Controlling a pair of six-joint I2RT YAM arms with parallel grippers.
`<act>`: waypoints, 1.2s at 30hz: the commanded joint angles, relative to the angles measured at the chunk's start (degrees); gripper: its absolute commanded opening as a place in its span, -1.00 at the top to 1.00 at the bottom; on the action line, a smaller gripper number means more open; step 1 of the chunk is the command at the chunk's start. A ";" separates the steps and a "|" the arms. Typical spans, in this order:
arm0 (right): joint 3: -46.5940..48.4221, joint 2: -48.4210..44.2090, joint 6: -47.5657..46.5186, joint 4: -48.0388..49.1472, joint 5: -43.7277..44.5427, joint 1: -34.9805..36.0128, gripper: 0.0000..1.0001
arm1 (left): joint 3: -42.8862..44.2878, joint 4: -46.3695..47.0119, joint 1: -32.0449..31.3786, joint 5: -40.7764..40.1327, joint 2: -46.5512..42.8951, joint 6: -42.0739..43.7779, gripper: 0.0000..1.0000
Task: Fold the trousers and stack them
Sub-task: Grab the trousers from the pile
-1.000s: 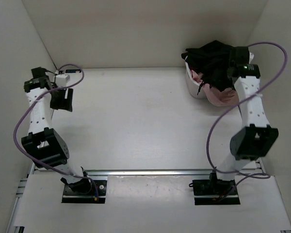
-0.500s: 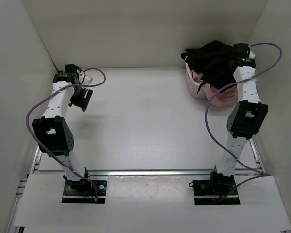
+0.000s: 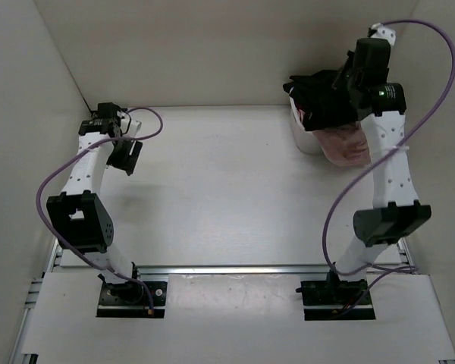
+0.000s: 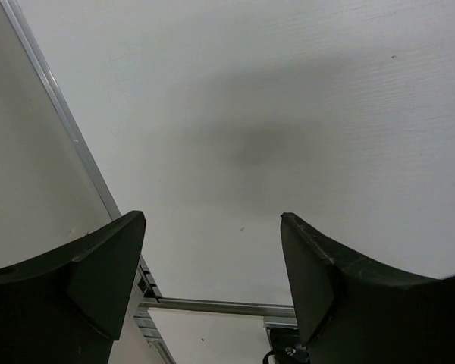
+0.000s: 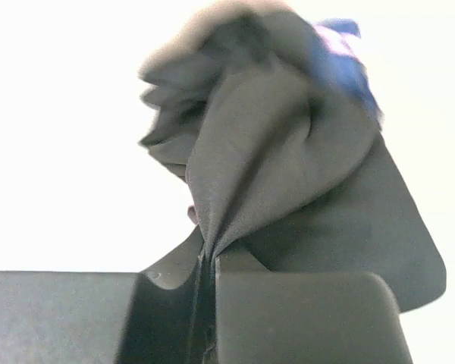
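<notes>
Pinching trousers (image 5: 288,167), pink garment (image 3: 350,145) beside (white bin (image 3: 304,136))

Crumpled black trousers (image 3: 318,98), far right

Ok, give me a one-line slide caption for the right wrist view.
Right claw shut on a pinched fold of the black trousers, bunched fabric in the middle of the frame.

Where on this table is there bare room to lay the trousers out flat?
The wide middle of the table is bare, from the open left gripper at far left across to the bin, forward to the metal rail. The far right corner is crowded: the bin holds a pink garment, and the right gripper holds the trousers above it.
</notes>
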 commanded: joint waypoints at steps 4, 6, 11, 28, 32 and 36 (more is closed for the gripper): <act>6.46 -14.72 -12.62 13.36 -2.42 17.98 1.00 | -3.36 1.42 -0.01 3.18 -11.15 -1.85 -0.67; 6.46 -16.31 -13.24 16.35 -7.78 25.17 1.00 | -4.67 1.94 0.51 3.79 -13.52 -2.55 -0.69; 7.60 -17.11 -8.42 23.83 -12.80 35.48 1.00 | -4.16 1.94 2.97 6.69 -16.69 -3.08 -0.72; -16.33 -18.77 15.38 23.77 -29.16 25.87 1.00 | 4.28 1.94 2.97 2.30 -11.08 -0.45 -0.77; -32.33 -23.00 15.35 11.21 -32.48 12.67 1.00 | -2.72 1.94 1.75 2.30 -11.07 1.22 -0.74; -40.99 -20.11 4.79 -4.69 -30.93 3.95 -0.99 | -10.45 3.61 -1.41 3.53 -10.46 1.75 -0.72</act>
